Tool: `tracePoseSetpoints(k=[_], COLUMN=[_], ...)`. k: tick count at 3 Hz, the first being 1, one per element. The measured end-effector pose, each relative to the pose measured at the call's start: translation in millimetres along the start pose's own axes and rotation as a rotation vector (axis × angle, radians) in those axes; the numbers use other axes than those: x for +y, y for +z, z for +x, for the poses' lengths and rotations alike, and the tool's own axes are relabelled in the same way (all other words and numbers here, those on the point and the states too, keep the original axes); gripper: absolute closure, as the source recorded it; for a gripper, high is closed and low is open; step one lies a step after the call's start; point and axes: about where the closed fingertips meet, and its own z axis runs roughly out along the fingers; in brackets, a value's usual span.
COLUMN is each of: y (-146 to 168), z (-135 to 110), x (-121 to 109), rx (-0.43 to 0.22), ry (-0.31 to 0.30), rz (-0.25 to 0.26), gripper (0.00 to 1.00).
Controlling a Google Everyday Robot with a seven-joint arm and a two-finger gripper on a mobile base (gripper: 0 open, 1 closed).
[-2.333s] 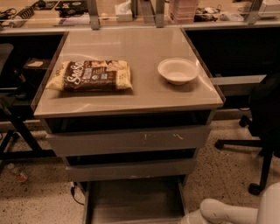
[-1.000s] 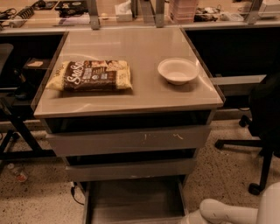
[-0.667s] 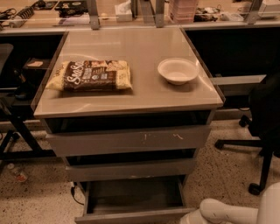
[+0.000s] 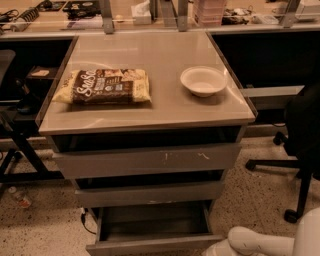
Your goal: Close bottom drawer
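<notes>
1. Gripper was out of frame, so I couldn't tell whether it was open, closed or holding anything. Only a white rounded arm segment (image 4: 260,242) showed, in the bottom right corner, just right of the cabinet's lowest front.
2. The plain grey handleless bottom drawer (image 4: 152,225) stood pulled out toward the camera at the foot of the cabinet. Its shallow flat tray was exposed and looked bare, and its narrow front strip sat at the lower frame edge. I couldn't tell whether the arm touched it.
3. The unmarked grey middle drawer front (image 4: 150,193) sat directly above it. It was set further back than the front above.
4. The wide grey top drawer front with pale scratch marks (image 4: 145,160) stuck out furthest of the upper two. A dark gap showed between it and the worktop.
5. The beige flat cabinet top (image 4: 160,52) carried two items, well apart.
6. A brown and cream snack bag (image 4: 102,86) lay flat on the left half.
7. A small white round bowl (image 4: 203,81) stood upright on the right half, near the right edge.
8. A black wheeled office chair (image 4: 300,135) stood right of the cabinet on the speckled floor (image 4: 45,225), apart from the drawers.
9. A thin black cable (image 4: 86,220) hung at the cabinet's lower left, beside the open tray.
10. A cluttered long desk (image 4: 60,15) ran along the back, behind the cabinet.
</notes>
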Motion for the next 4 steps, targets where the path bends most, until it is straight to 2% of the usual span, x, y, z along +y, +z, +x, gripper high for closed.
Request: tracePoseSetpoints(k=[3, 4], y=[0, 2], z=[0, -13], x=[0, -5], rx=[0.0, -0.018], ry=[-0.001, -0.041], rz=[0.0, 0.008], gripper=[0.89, 1.0])
